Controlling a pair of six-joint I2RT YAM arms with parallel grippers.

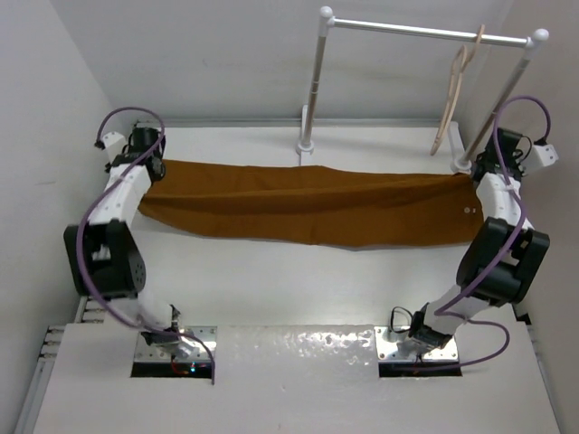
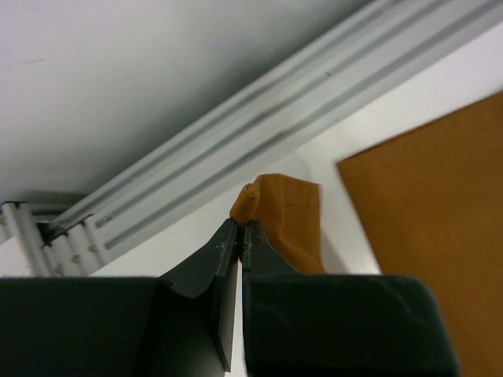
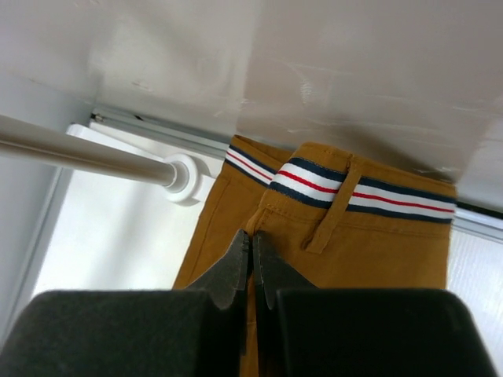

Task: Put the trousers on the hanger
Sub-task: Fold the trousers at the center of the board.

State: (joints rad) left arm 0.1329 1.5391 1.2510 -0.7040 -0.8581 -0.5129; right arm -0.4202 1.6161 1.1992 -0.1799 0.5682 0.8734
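Note:
The rust-brown trousers [image 1: 308, 203] lie stretched across the far part of the table from left to right. My left gripper [image 1: 152, 167] is shut on their left end; in the left wrist view a fold of the cloth [image 2: 283, 212] sticks out past the closed fingertips [image 2: 242, 236]. My right gripper [image 1: 478, 172] is shut on their right end, just below the striped waistband [image 3: 346, 188], with its fingertips [image 3: 251, 247] pinching the cloth. The pale beige hanger [image 1: 457, 90] hangs by its hook from the right part of the rail.
A white tubular clothes rail [image 1: 425, 32] on two posts stands at the back, its right base [image 3: 185, 177] close to my right gripper. The back wall and a metal track [image 2: 259, 118] run behind the table.

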